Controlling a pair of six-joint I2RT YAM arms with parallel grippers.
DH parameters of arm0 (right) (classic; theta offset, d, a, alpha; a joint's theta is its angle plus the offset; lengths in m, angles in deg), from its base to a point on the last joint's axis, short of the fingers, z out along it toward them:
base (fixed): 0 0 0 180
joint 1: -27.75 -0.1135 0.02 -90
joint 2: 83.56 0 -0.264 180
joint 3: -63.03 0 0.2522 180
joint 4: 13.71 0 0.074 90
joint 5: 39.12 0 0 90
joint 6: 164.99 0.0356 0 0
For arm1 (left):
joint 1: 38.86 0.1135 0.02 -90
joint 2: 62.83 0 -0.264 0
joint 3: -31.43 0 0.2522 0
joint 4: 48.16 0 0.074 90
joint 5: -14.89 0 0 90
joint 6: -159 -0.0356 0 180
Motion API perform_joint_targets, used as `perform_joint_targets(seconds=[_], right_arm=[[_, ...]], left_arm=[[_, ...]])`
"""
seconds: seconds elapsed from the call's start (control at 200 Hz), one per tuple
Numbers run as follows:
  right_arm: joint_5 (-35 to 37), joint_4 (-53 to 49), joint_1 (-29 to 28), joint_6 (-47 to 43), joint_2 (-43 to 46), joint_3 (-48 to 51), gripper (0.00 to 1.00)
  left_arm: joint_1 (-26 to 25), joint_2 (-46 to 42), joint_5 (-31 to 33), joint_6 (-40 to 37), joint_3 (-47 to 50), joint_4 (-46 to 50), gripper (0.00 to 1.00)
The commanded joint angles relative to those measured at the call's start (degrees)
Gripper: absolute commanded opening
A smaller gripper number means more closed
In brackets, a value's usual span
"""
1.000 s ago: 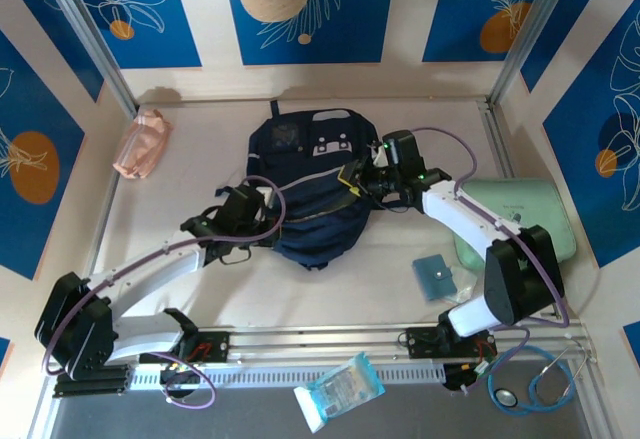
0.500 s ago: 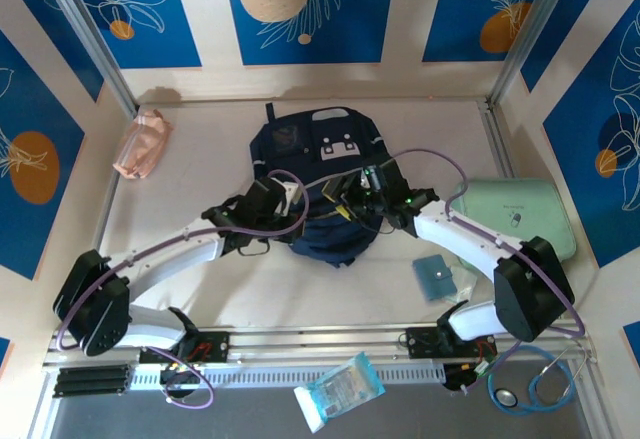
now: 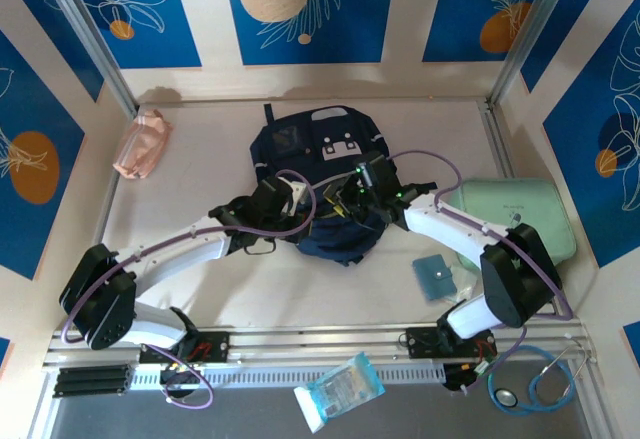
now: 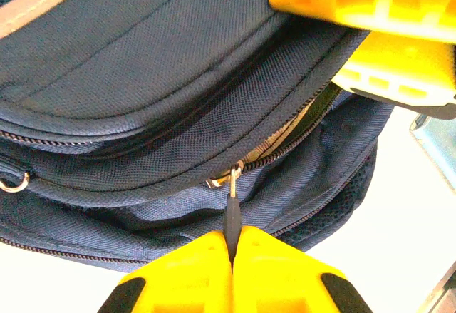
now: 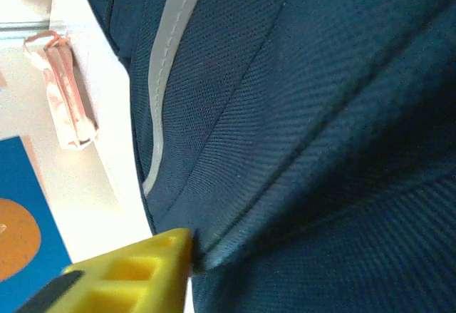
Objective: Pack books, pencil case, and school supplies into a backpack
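We see the backpack [image 3: 318, 149] lying flat in the middle of the table [image 3: 320, 299]. Its grey-white patches point toward the far wall and its bunched lower end points toward the arms. Both arms reach in over that near end.

The left gripper [image 4: 233, 245] has its yellow fingers pressed together on the zipper pull [image 4: 231, 217], a small dark tab hanging from a metal slider. The tab stands pinched between the fingertips and runs straight up to the slider. To the right of the slider the zipper [image 4: 285, 138] lies parted, and a pale lining shows in the gap.

The right gripper [image 3: 343, 202] sits just beside the left one on the same part of the backpack, above the parted zipper as the left wrist camera sees it. Its yellow fingers lie against the dark fabric, but we cannot tell whether they stand apart or pinch a fold of cloth. From the right wrist camera, one yellow finger [image 5: 142, 263] touches the navy cloth below the pale stripe [image 5: 165, 78].

The pink pouch [image 3: 141, 144] lies at the far left corner of the table, well apart from the backpack. The teal pad [image 3: 436, 277] lies flat to the right of the backpack, near the right arm. It is just beside the large mint-green case [image 3: 520, 219], which rests along the right wall.

At the near edge, in front of the arm bases, a plastic-wrapped packet [image 3: 340, 389] lies between the two arms. A stethoscope [image 3: 530, 384] is coiled at the near right corner.
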Motion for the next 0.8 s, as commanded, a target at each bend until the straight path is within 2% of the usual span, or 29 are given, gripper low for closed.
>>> perform_joint_targets(seconds=[0.0,0.085,0.275,0.385,0.585,0.665,0.795], right_arm=[[0.3,-0.2,0.3,-0.9,-0.2,-1.8,0.2],[0.5,0.0,1.3,-2.0,1.4,-1.8,0.16],[1.5,-0.7,3.8,-3.3,5.6,-0.8,0.15],[-0.5,-0.5,4.8,-4.0,5.5,-0.6,0.13],[-1.3,-0.3,4.8,-3.7,5.4,0.1,0.12],[-1.5,-0.3,4.8,-3.9,5.6,-0.1,0.12],[-2.3,-0.6,4.8,-4.0,5.8,-0.4,0.12]], left_arm=[[-0.3,-0.8,1.0,-1.6,-1.6,-0.6,0.0],[-0.1,-1.8,2.6,-2.1,-0.9,0.0,0.0],[2.0,-4.1,6.1,-3.1,2.4,1.4,0.0],[3.8,-3.3,10.3,-3.5,3.1,5.6,0.0],[7.9,-1.8,10.5,-4.1,3.6,7.9,0.0],[9.9,-1.4,9.2,-5.1,3.3,7.3,0.0],[15.6,0.3,-3.7,-7.4,1.9,4.2,0.0]])
